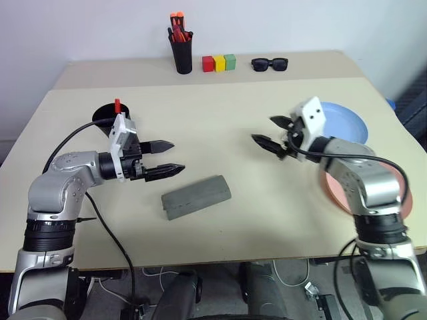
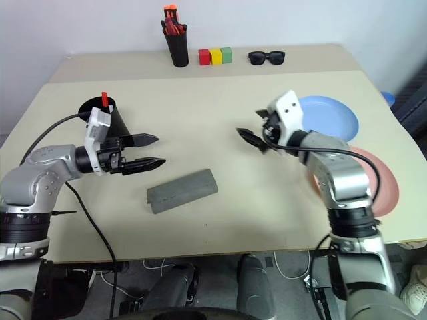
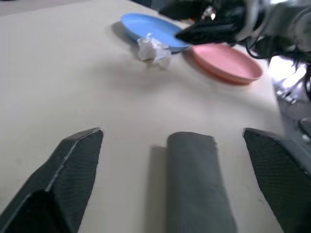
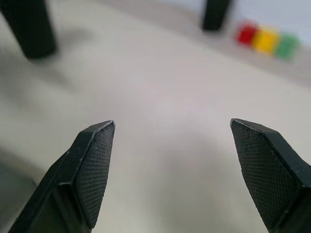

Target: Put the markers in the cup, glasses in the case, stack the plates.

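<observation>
Claws: your left gripper (image 1: 172, 157) and right gripper (image 1: 268, 132) both gape wide, empty | case (image 1: 196, 196) closed | cup (image 2: 105, 117) partly hidden by left wrist

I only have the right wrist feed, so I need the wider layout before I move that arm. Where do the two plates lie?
Observer: The blue plate and the pink plate lie apart, side by side at the table's right edge, not stacked.
Operator: Is the case open or shut?
Observer: The grey case lies shut mid-table, just in front of the left gripper, whose fingers are open.
Operator: Any marker in the cup?
Observer: A red-tipped marker stands in the black cup behind the left arm.
</observation>
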